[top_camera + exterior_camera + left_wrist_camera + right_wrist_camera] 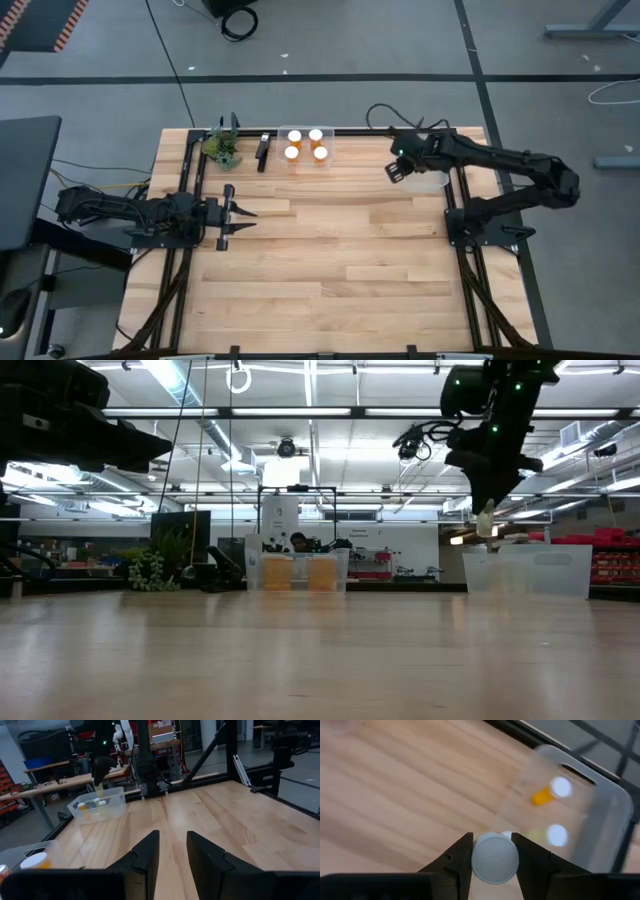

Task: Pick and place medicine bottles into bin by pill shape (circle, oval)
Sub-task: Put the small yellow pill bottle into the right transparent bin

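Four medicine bottles (305, 145) with white caps and orange bodies stand in a clear tray (305, 160) at the table's far edge; they also show in the low view (295, 572). My right gripper (396, 172) is raised above the table, beside a clear bin (432, 180), and is shut on a bottle's white cap (495, 857). Three more bottles (557, 810) lie in that bin. My left gripper (245, 220) is open and empty at the table's left, with its fingers apart in its wrist view (172, 855). My right gripper pinches the bottle's round white cap (476, 857) between its two fingers, one on each side of the cap. The fingers point down from above. The bottle (487, 520) hangs below the fingers, lifted clear of the table, beside the bin's rim (525, 550).
A small green plant (222, 150) and a black object (263, 152) stand at the far edge, left of the tray. Black frame rails run along both sides of the table (185, 200). Bare wood lies across the middle and near part (330, 270).
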Controlling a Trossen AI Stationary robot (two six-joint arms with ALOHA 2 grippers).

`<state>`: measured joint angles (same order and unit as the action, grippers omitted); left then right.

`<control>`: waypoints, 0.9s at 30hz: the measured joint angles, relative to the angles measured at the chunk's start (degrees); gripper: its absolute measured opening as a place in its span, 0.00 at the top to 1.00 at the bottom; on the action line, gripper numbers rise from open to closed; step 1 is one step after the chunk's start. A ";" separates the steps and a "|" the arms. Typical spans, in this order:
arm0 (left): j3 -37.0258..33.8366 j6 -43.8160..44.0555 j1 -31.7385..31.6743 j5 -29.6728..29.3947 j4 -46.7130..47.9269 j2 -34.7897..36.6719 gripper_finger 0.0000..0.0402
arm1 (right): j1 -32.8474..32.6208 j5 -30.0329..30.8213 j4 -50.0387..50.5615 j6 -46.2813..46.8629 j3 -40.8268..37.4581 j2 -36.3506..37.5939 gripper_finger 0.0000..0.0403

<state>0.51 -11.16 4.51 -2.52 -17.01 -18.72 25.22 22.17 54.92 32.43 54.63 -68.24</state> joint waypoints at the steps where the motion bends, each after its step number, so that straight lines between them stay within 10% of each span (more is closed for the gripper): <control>1: 0.00 0.00 0.00 -0.01 -0.05 0.00 0.74 | 1.32 0.00 0.56 0.16 0.01 -0.04 0.67; 27: -0.04 0.03 0.00 0.01 0.08 0.00 0.74 | 20.55 -5.97 -6.16 -9.97 0.03 -11.84 0.67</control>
<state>0.47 -11.13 4.51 -2.51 -16.93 -18.72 45.77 16.21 48.76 22.46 54.65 -80.08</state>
